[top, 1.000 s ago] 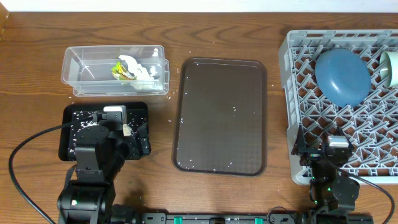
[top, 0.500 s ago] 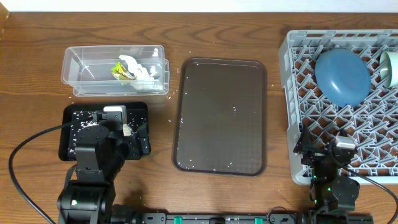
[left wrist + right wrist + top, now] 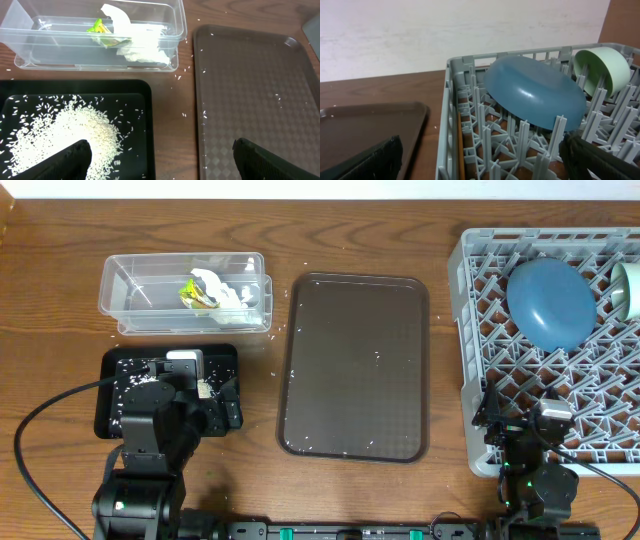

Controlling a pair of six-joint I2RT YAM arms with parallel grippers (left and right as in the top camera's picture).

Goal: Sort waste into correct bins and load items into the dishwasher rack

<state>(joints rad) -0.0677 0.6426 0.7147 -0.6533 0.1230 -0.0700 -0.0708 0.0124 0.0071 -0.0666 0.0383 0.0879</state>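
Observation:
The clear tub (image 3: 130,292) holds a crumpled white tissue (image 3: 140,42) and a yellow-green wrapper (image 3: 100,27). Below it, the black tray (image 3: 135,100) carries a heap of white rice (image 3: 75,135). My left gripper (image 3: 162,167) is open, one finger over the rice and the other over the brown tray's edge, holding nothing. In the grey dishwasher rack (image 3: 465,330) a blue bowl (image 3: 548,302) leans on the pegs beside a mint-green bowl (image 3: 602,67). A thin wooden chopstick (image 3: 460,150) lies along the rack's left wall. My right gripper (image 3: 482,167) hangs open over the rack's front left corner.
A large brown serving tray (image 3: 355,365) lies between the bins and the rack, with a few rice grains on it. Stray grains dot the wood (image 3: 182,75) near the tub. The left arm's cable (image 3: 40,420) loops over the table's front left.
The right wrist shifted slightly to the right, then held still. The left arm and all objects have not moved.

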